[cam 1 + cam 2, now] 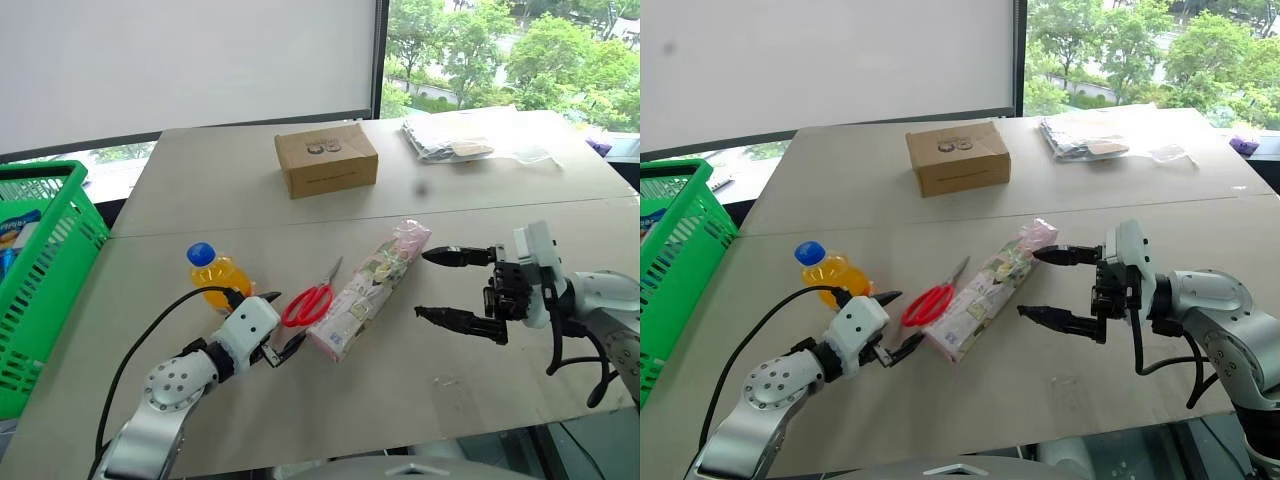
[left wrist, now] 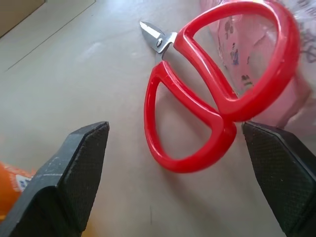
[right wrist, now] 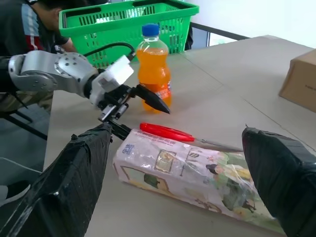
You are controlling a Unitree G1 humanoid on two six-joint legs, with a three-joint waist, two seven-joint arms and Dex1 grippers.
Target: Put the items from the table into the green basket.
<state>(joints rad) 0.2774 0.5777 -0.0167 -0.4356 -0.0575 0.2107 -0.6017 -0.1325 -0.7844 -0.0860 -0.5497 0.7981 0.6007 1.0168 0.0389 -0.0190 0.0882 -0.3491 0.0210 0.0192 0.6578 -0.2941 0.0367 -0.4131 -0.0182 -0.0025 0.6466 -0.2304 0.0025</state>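
Stock on hand, largest first. Table [image 1: 480, 380]: beige-grey top with 1 thin seam across it, carrying all 3 task items. Green basket [image 1: 60, 235]: at the far left edge of the scene, well apart from the items; something blue and white shows inside, but I cannot tell what it is. Pinkish packet [image 1: 368, 288]: lying flat and slanted near the table's middle, between my 2 grippers, not held. Orange-drink bottle [image 1: 216, 272]: upright, blue cap on, just left of the scissors, untouched. Red-handled scissors [image 1: 310, 302]: flat on the table, handles toward me, lying against the packet's left side. My left gripper [image 1: 283, 323]: fingers apart, empty, hovering just short of the scissor handles. My right gripper [image 1: 442, 285]: fingers spread wide, empty, pointing left at the packet from its right side. Judged tally: 0 of 3 items delivered, 3 left; first pick not yet made.
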